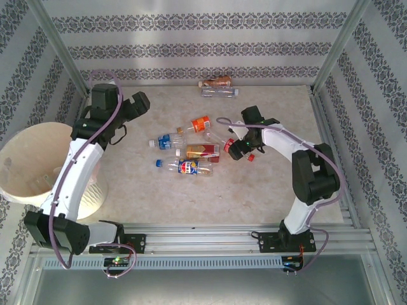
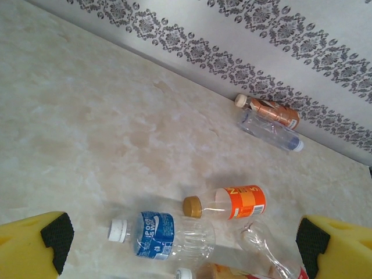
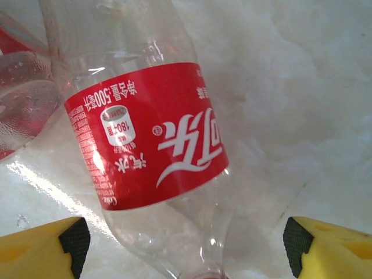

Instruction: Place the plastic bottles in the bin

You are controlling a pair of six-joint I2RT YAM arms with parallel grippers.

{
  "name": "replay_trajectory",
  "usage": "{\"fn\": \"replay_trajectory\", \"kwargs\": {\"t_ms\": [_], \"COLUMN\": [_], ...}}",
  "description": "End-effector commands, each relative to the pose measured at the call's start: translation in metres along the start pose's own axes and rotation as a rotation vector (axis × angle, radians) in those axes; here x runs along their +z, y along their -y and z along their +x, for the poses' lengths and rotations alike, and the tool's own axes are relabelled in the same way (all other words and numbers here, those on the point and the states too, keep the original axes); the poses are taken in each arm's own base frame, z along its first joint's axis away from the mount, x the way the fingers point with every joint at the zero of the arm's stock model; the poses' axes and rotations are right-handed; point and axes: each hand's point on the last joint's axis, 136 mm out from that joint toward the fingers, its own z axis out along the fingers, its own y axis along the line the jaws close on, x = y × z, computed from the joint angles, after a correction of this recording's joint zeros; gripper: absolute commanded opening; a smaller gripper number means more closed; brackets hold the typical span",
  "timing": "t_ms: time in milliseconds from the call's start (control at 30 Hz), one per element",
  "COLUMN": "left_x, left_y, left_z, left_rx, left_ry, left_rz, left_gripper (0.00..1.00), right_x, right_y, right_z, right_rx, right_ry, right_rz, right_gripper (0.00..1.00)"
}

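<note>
Straddling a clear red-labelled bottle (image 3: 151,133) that lies on the desk (image 3: 302,87), the right end effector (image 3: 185,247) has its jaws apart, one pad on either side of the plastic. The left end effector (image 2: 183,241) hangs spread wide with nothing in it. Just ahead of it lie a blue-labelled bottle (image 2: 157,235) and an orange-labelled bottle (image 2: 238,201). The bin (image 1: 28,162) stands back and left of the left end effector, well apart from the right one.

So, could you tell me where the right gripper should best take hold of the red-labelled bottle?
Probably across the labelled middle of the red-labelled bottle, coming straight down from above with the right gripper straddling it. It lies flat on the table, and the label band looks widest and evenest; below it the body narrows toward the neck.
</note>
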Motion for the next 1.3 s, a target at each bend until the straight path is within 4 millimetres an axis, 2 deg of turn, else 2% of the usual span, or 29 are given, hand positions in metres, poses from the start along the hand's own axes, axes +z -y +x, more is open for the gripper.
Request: {"fn": "replay_trajectory", "kwargs": {"t_ms": [0,233,367,433,567,733,933,1067,1267], "left_x": [0.005,0.004,0.007,0.008,0.009,0.013,0.02,0.024,0.029], "left_y": [0.011,0.006,0.012,0.017,0.021,0.021,0.026,0.028,0.034], "left_z": [0.003,0.001,0.002,0.004,0.004,0.005,0.009,0.011,0.015], "left_rx": [-0.018,-0.028,-0.011,-0.005,-0.011,-0.014,-0.007,0.003,-0.01], "left_ry": [0.019,0.029,0.027,0.025,0.021,0.011,-0.017,-0.026,-0.046], "left_rz": [0.062,0.04,0.072,0.108,0.131,0.127,0.148,0.165,0.198], "left_gripper": [1.0,1.0,1.0,1.0,1.0,1.0,1.0,1.0,1.0], "right_x": [0.009,0.026,0.033,0.037,0.038,0.04,0.024,0.009,-0.024], "right_y": [-0.001,-0.004,-0.004,-0.003,-0.002,0.001,0.002,0.007,0.005], "right_z": [0.004,0.005,0.002,0.002,0.003,0.015,0.018,0.018,-0.005], "right_rx": [-0.091,-0.155,-0.157,-0.16,-0.168,-0.187,-0.186,-0.17,-0.122], "right_ry": [-0.046,-0.064,-0.059,-0.069,-0.077,-0.13,-0.102,-0.061,0.129], "right_rz": [-0.036,-0.076,-0.085,-0.084,-0.084,-0.057,-0.034,0.017,0.062], "right_gripper": [0.86,0.84,0.81,0.73,0.71,0.59,0.44,0.39,0.37]}}
